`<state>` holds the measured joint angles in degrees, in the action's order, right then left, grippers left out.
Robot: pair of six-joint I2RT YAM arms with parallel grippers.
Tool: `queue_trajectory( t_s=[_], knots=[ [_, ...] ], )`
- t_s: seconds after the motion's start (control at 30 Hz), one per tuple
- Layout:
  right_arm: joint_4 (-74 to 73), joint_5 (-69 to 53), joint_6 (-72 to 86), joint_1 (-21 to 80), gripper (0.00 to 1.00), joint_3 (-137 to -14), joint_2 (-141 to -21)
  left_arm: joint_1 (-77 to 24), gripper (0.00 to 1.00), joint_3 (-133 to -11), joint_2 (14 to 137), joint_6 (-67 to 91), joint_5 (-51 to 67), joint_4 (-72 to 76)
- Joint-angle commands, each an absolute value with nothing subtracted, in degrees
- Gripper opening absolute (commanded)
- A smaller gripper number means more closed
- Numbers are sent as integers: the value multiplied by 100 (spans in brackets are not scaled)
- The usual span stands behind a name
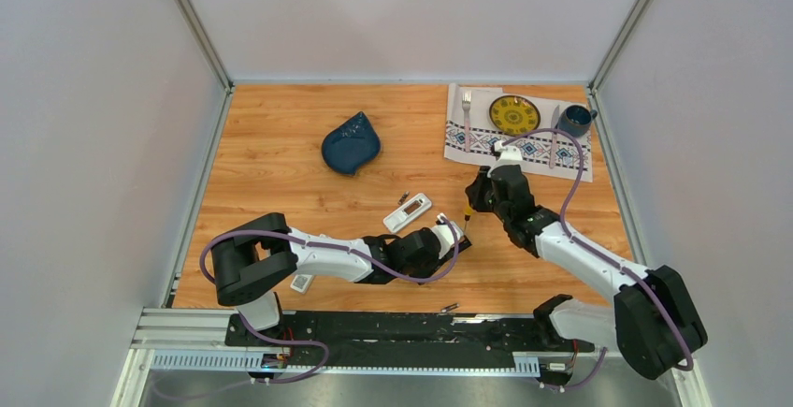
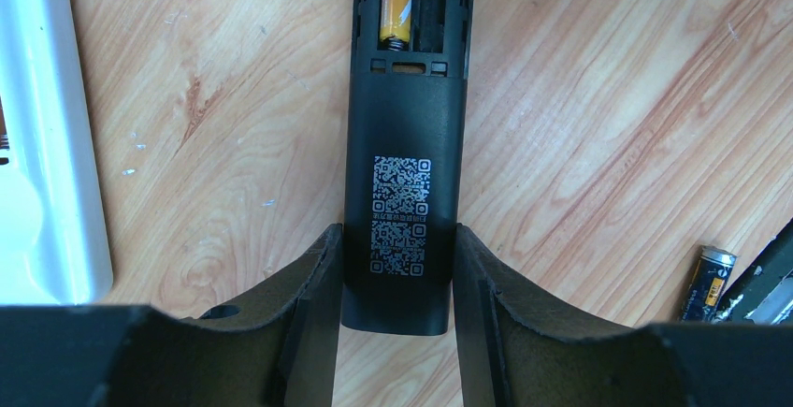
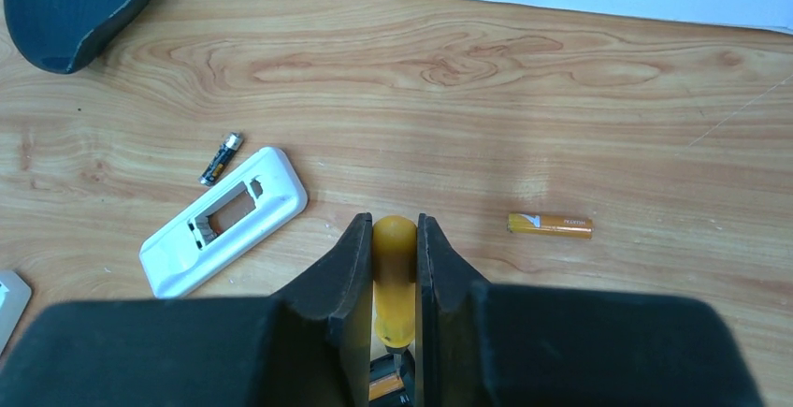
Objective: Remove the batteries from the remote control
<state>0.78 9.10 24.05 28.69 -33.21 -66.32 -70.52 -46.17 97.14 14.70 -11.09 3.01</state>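
My left gripper is shut on the near end of the black remote, which lies face down on the wood with its compartment open. One orange-gold battery sits in that compartment. My right gripper is shut on the orange-handled screwdriver, held upright with its tip down at the remote's battery. A loose orange-gold battery lies on the table to the right. A dark battery lies beside a white remote. Another dark battery lies right of my left fingers. In the top view both grippers meet at the black remote.
A blue leaf-shaped dish sits at the back centre. A patterned placemat at the back right carries a yellow plate, a fork and a blue cup. A small white cover lies by the left arm.
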Motion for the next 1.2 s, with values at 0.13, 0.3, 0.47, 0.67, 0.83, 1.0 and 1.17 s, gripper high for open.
queue_trajectory(
  t_s=[0.13, 0.3, 0.47, 0.67, 0.83, 1.0, 1.17],
  knots=[
    [413, 993, 2373, 2839, 0, -3261, -6882, -7066, 2, -4201, 10292, 1696, -642, -923],
    [343, 1178, 2259, 2839, 0, -3138, -6759, -7066, 2, -4201, 10292, 1696, -642, -923],
    [246, 1327, 2110, 2839, 0, -3059, -6574, -7066, 2, -4201, 10309, 1705, -642, -914],
    [185, 1310, 1881, 2839, 0, -3041, -6601, -7075, 2, -4219, 10327, 1696, -624, -914],
    [202, 1064, 1802, 2839, 0, -2936, -6609, -7066, 2, -4219, 10318, 1705, -633, -914],
    [229, 598, 1766, 2839, 0, -2822, -6653, -7066, 2, -4201, 10275, 1705, -650, -923],
    [106, 160, 2056, 2839, 0, -2768, -6662, -7066, 1, -4201, 10274, 1714, -650, -905]
  ],
)
